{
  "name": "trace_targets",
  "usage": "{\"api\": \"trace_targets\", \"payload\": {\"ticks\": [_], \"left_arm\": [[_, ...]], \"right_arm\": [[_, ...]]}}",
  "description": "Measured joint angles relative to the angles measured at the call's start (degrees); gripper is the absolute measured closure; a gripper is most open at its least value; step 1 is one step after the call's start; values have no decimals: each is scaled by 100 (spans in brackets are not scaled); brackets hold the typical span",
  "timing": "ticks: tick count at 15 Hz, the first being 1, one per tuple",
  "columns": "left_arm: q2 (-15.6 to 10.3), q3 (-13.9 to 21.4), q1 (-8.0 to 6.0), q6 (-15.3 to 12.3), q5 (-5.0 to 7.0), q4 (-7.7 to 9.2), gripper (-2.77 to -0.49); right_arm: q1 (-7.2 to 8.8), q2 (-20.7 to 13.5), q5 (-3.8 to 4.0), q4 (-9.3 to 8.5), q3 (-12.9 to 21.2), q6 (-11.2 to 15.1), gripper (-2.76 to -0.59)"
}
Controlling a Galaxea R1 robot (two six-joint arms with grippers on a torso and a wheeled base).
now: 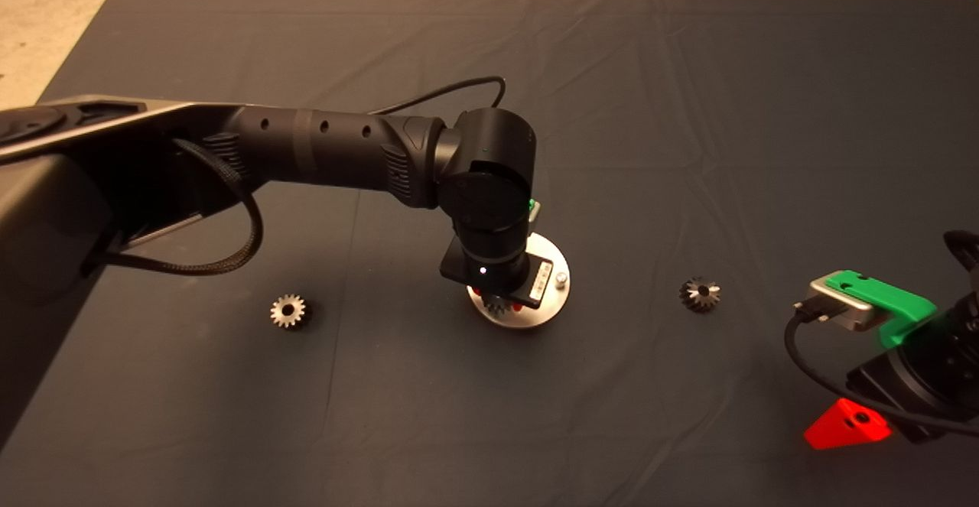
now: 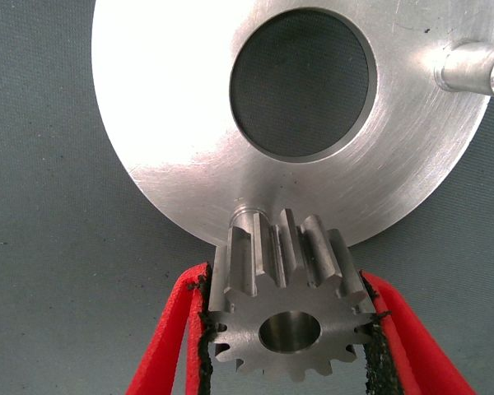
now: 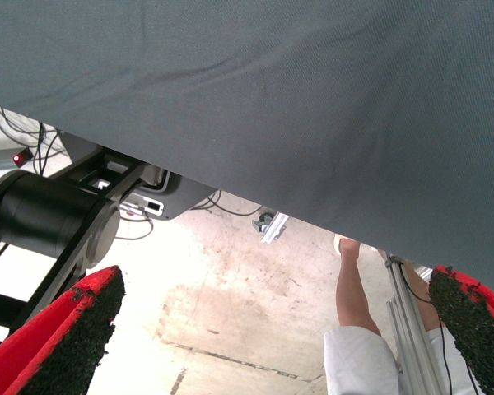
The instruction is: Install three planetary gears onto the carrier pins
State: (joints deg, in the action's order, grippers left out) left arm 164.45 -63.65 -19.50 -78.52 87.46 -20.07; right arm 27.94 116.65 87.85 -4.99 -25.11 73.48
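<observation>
Left wrist view: left gripper (image 2: 290,329) pinching one gear (image 2: 288,304) right over a pin (image 2: 249,220) at the disc (image 2: 181,148) edge, not pushed on yet. Two more gears (image 1: 288,311) (image 1: 699,294) lying apart on the mat (image 1: 688,109). Right gripper (image 3: 272,329) spread wide, parked low right.

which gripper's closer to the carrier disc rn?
Left. The left gripper holds a gear over the disc edge; the right gripper waits at the mat's lower right.

Left claw (image 2: 288,329) clamped; right claw (image 3: 272,329) parked, spread.
</observation>
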Motion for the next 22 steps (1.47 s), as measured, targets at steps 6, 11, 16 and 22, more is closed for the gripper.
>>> {"api": "trace_targets", "payload": {"ticks": [6, 11, 16, 22], "left_arm": [[-31, 0, 35, 118, 0, -44, -89], [-34, 0, 34, 154, 0, -57, -89], [-78, 20, 93, 302, -10, -60, -89], [-174, 41, 126, 500, -38, -77, -89]], "right_arm": [[1, 0, 0, 0, 0, 0, -275], [0, 0, 0, 0, 0, -1, -275], [0, 0, 0, 0, 0, -2, -275], [1, 0, 2, 0, 0, -2, -275]]}}
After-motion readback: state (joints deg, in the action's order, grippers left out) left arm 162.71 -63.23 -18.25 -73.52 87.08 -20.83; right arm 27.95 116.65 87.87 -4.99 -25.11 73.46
